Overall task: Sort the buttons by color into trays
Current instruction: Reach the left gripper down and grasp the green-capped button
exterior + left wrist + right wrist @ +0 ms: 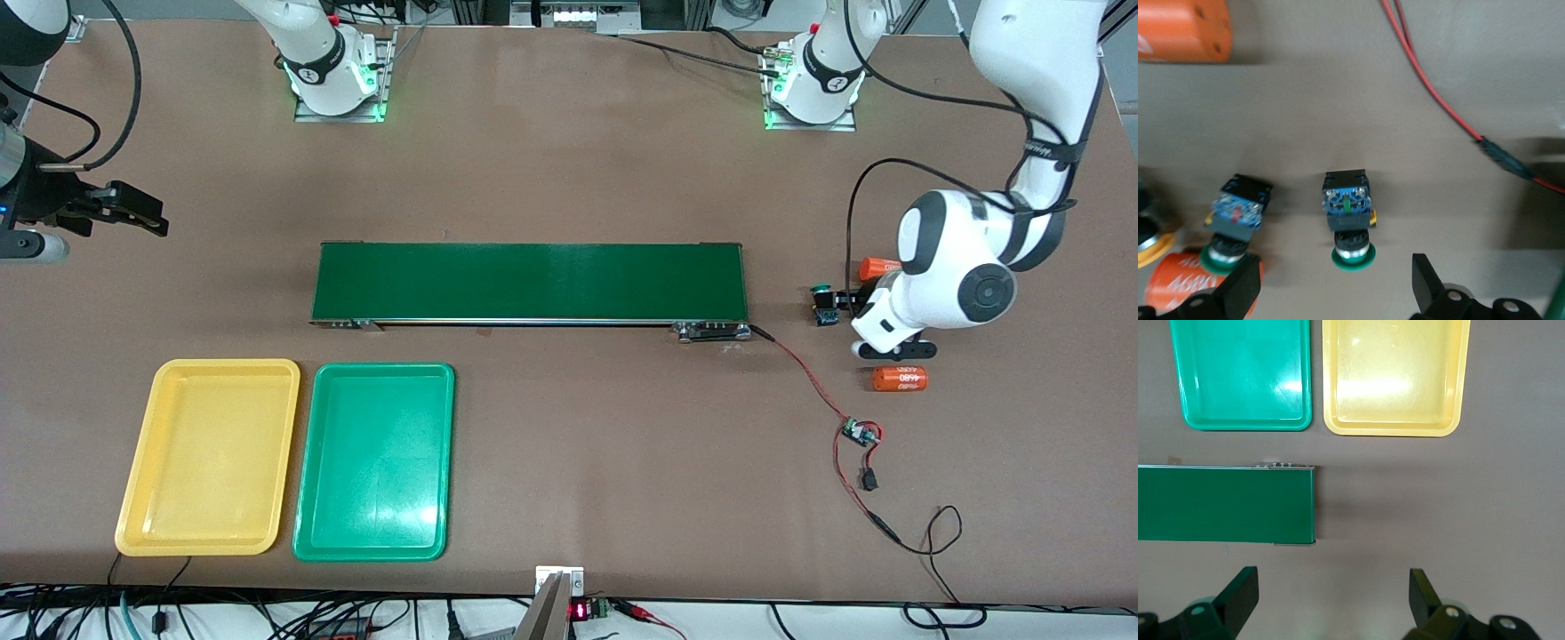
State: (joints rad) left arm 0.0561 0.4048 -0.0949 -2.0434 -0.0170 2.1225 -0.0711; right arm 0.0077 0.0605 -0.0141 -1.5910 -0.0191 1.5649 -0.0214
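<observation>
Read the desk as a clock: 6 at the front camera, 12 at the robots' bases, 3 at the left arm's end.

Nearest you, at about 7 o'clock, the yellow tray (209,458) and the green tray (373,462) lie just beside each other. Their long sides run 6 to 12, and the yellow one is at the green one's 9.

At 3 o'clock an orange cylinder (898,379) lies on its side. Just past it towards 12, a green-capped button (823,305) shows clear of the left arm. It lies on its side with its long axis running 6 to 12 and its cap pointing to 12.

The left pincer (1335,261) hangs over this cluster, jaws spread wide and holding nothing. Its wrist view shows the middle button (1349,213) between the fingers' line. The side button (1235,220) is near it, roughly parallel, its cap partly covered by one finger (1238,287). Both are on their sides, green caps towards the fingers. A yellow cap (1155,243) peeks in at the edge.

The conveyor belt (529,282) lies mid-desk, its length running 9 to 3.

The right pincer (142,213) hangs over bare desk at 10 o'clock, fully open and empty.
</observation>
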